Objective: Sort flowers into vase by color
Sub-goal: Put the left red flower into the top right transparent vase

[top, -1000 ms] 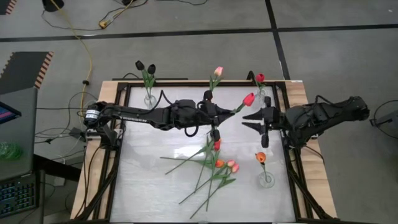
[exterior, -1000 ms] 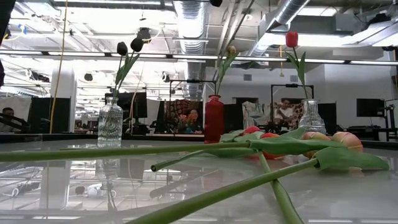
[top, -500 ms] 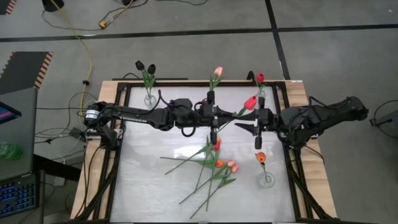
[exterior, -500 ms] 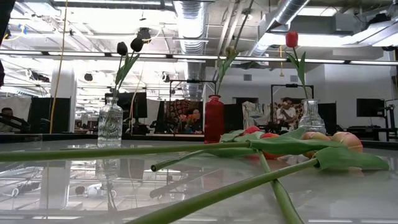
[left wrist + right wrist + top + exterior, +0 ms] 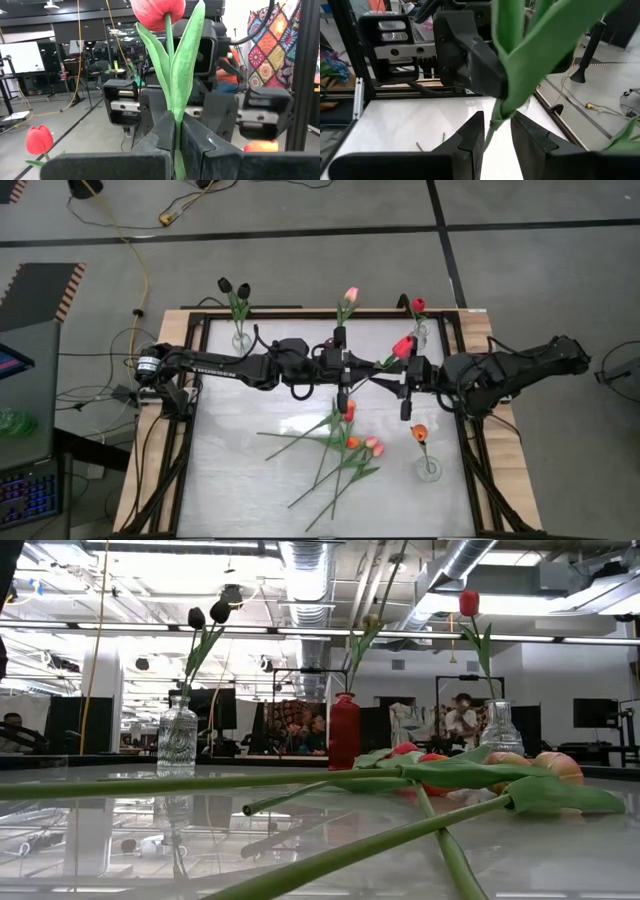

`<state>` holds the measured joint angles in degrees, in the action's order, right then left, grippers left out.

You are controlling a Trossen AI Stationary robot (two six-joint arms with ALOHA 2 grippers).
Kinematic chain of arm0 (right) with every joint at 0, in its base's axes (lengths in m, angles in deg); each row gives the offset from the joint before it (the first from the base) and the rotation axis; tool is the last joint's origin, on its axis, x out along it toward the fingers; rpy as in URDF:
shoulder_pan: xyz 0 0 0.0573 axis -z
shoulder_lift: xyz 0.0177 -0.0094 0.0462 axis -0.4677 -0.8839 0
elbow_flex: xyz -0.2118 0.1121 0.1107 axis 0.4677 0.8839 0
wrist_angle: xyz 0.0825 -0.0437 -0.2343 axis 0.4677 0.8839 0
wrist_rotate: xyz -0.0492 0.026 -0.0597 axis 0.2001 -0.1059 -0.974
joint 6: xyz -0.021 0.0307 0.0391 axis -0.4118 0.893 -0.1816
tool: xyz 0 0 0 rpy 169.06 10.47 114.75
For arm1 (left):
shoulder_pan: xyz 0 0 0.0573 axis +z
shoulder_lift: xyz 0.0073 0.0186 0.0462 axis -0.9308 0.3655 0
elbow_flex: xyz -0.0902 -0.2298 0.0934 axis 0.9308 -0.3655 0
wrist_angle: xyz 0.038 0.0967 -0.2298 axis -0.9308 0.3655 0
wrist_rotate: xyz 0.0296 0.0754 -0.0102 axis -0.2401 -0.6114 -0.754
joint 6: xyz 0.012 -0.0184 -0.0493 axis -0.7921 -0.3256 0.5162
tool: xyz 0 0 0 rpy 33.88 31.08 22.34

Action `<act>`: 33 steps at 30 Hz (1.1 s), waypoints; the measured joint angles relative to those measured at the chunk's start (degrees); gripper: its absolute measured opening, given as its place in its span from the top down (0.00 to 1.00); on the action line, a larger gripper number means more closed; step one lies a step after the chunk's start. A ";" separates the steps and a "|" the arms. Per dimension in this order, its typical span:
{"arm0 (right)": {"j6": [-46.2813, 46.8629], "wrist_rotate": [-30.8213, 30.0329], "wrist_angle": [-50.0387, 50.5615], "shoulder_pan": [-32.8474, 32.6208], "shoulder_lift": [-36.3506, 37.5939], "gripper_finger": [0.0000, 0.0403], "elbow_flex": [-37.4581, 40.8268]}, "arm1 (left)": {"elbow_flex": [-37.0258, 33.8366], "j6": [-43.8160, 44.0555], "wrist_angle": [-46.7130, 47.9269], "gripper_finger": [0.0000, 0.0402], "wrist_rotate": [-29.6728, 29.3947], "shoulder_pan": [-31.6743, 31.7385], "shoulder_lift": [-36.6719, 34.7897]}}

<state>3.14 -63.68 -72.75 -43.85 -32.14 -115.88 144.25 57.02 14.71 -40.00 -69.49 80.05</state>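
Note:
My left gripper (image 5: 352,368) is over the middle of the table and is shut on a red tulip (image 5: 403,346), whose head (image 5: 157,12) and two green leaves rise beyond the fingers. My right gripper (image 5: 402,378) has come in from the right. It is open, with its fingers on either side of the same tulip's stem (image 5: 495,122), just below the leaves. Several loose tulips (image 5: 345,445) with red, orange and pink heads lie crossed on the table. The black tulips (image 5: 233,287) stand in a glass vase (image 5: 178,735). My left gripper pinches the red tulip's stem (image 5: 174,116) between its two shut fingers, just below where the leaves spread. The fingers come level from the table's left and lie across the stem. The tulip is lifted clear of the table, its head slanting toward the far right.
A pink tulip stands in a red vase (image 5: 344,730) at the far edge. A glass vase (image 5: 420,330) at the far right holds a red tulip, and another glass vase (image 5: 428,469) at the near right holds an orange one. A black frame (image 5: 470,430) rims the white table.
My right gripper has moved toward the table's left, up to the tulip held by the left gripper. Its partly open fingers have moved in around the stem. The left gripper and its tulip have stayed nearly still.

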 joint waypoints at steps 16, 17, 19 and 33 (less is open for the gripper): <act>-0.60 -0.01 -2.30 0.11 -1.89 0.91 0.00 | 0.00 -0.36 0.91 0.95 0.09 -0.07 0.00; -0.62 -0.02 -2.16 0.11 -1.90 0.92 0.00 | 0.00 -0.72 1.23 0.94 0.11 -0.07 0.00; -0.60 -0.02 -2.10 0.11 -1.88 0.92 0.00 | 0.00 -2.02 1.75 0.91 0.09 -0.07 0.00; 1.73 -4.27 5.28 1.24 2.41 0.91 0.02 | 0.00 -4.29 12.42 0.67 -8.76 0.31 -5.64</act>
<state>4.87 -67.96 -67.46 -42.61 -29.73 -115.86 144.25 52.73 27.13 -48.76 -69.18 74.41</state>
